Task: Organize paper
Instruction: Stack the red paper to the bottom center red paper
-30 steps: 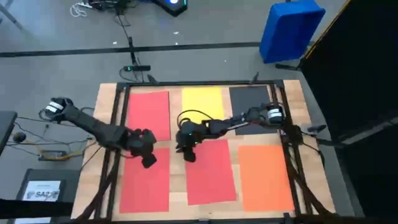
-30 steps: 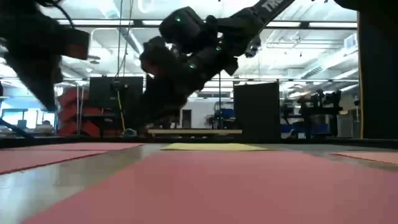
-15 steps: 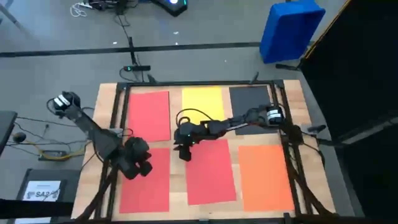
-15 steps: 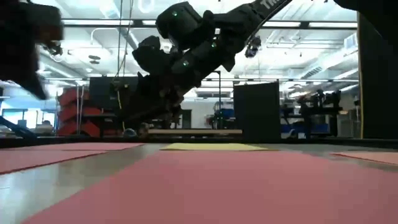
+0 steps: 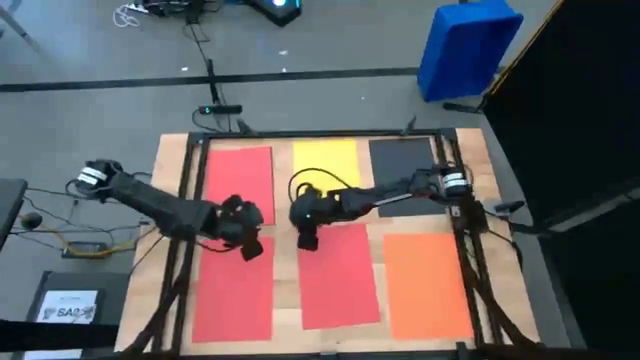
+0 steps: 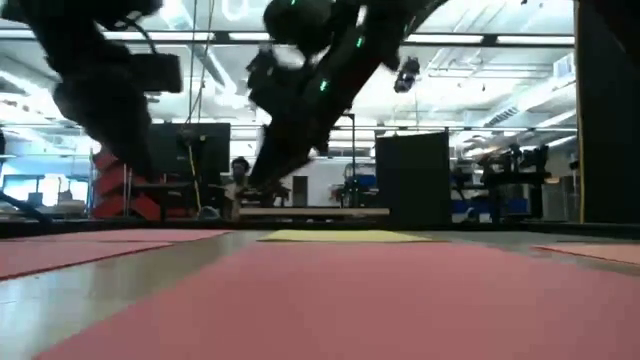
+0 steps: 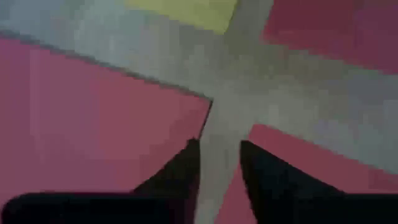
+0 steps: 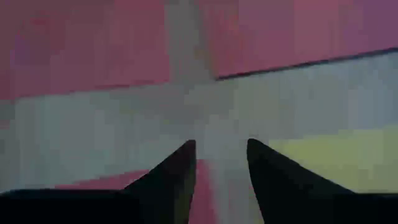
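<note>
Swung back toward centre, left claw [image 5: 252,243] hovers part-open and empty beside right claw [image 5: 309,238], likewise, above red paper [image 5: 338,275].

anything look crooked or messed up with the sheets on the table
Mostly tidy: six sheets lie flat in two rows. The one oddity is the front middle red sheet, turned slightly off square from the front left red sheet and orange sheet. No curls or overlaps show.

The paper [image 5: 338,275] sheets look thin, smooth and matt. The worktop [image 5: 284,235] between them is pale wood with a faint sheen. Both hands' fingers [image 8: 174,180] look like dark matt plastic.
</note>
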